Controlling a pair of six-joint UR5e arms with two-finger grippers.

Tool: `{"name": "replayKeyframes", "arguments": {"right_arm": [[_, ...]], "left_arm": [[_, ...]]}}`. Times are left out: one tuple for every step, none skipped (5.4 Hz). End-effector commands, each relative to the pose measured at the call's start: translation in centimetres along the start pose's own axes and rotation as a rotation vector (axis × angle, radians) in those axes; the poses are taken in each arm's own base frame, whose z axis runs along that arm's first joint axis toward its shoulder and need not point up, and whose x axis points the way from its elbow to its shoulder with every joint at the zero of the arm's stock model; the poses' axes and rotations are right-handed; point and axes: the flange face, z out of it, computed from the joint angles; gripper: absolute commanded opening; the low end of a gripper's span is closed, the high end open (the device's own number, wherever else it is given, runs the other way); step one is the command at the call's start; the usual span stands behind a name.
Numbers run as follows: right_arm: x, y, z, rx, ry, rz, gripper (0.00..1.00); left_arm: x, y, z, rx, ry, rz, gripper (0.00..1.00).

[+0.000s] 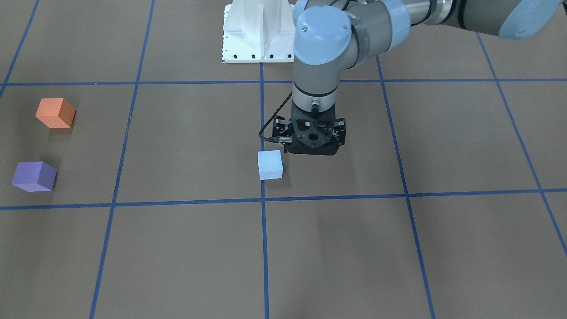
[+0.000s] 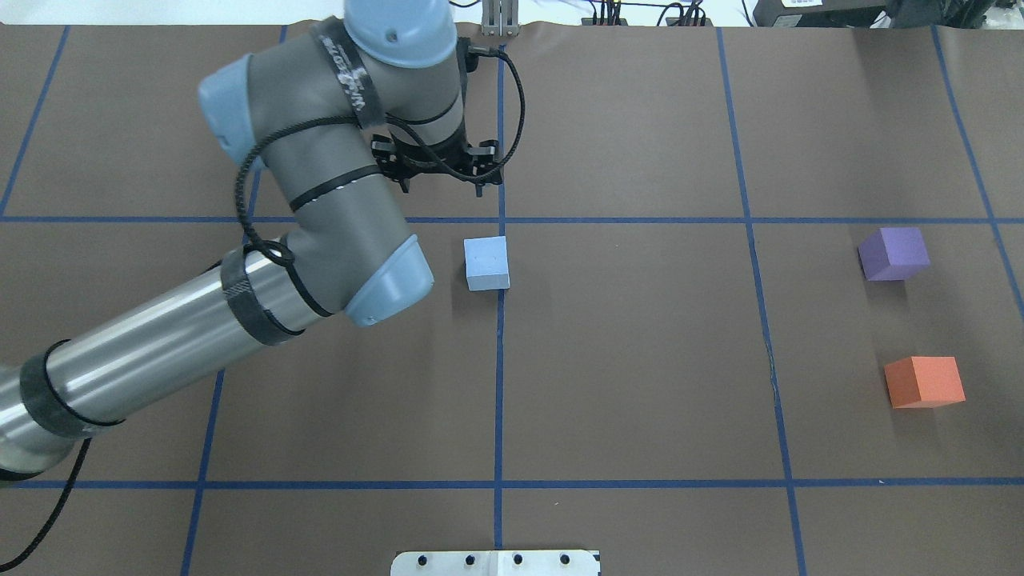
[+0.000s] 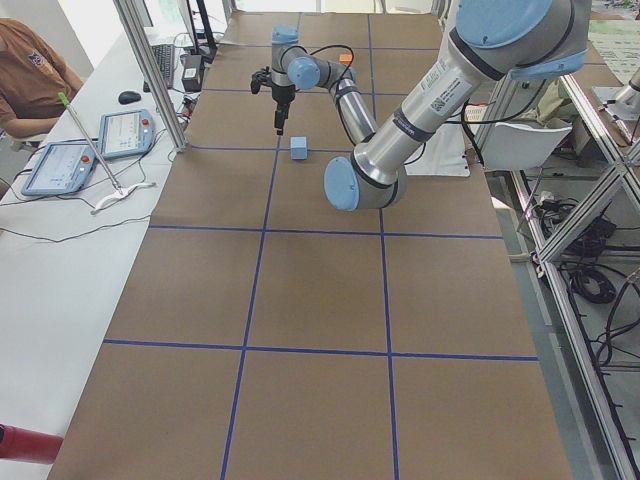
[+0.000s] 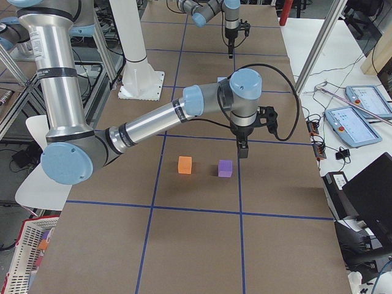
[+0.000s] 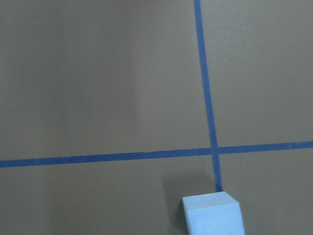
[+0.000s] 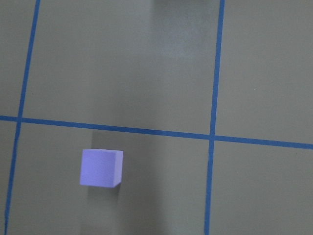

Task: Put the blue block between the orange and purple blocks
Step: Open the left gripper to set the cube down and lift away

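The blue block [image 1: 270,165] [image 2: 486,263] sits on the brown table near its middle, on a blue tape line. My left gripper [image 2: 442,190] [image 1: 310,144] hangs raised close beside it, not over it, fingertips spread, open and empty. In the left wrist view the blue block [image 5: 212,215] shows only at the bottom edge. The orange block [image 2: 924,382] [image 1: 55,113] and the purple block [image 2: 894,254] [image 1: 34,176] stand apart on my right side. High above the purple block [image 6: 100,168] hangs my right gripper [image 4: 243,150]; I cannot tell its state.
Blue tape lines divide the table [image 2: 640,360] into squares. The white robot base [image 1: 259,31] stands at the near edge. A person [image 3: 30,70] and tablets [image 3: 60,165] are at a side desk. A basket [image 4: 24,257] stands off the table.
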Motion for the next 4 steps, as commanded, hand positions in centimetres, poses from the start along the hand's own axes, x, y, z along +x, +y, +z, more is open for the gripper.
{"name": "replayKeyframes", "arguments": {"right_arm": [[-18.3,-3.3,1.9,-0.007,-0.018,0.079,0.99],[-26.2,-3.0,3.9,-0.002,0.004,0.111,0.99],[-32.7,-1.8,6.4,-0.018,0.01,0.088,0.99],[-39.3,-0.1,10.0,-0.021,0.044,0.029,0.99]], "left_arm": [[-10.7,2.9,-0.8,0.013,-0.046,0.073,1.0],[-14.3,3.4,-0.9,0.015,-0.07,0.105,1.0],[-17.2,4.1,-0.7,0.008,-0.091,0.14,1.0],[-20.7,4.9,-1.0,0.006,-0.112,0.162,1.0]]}}
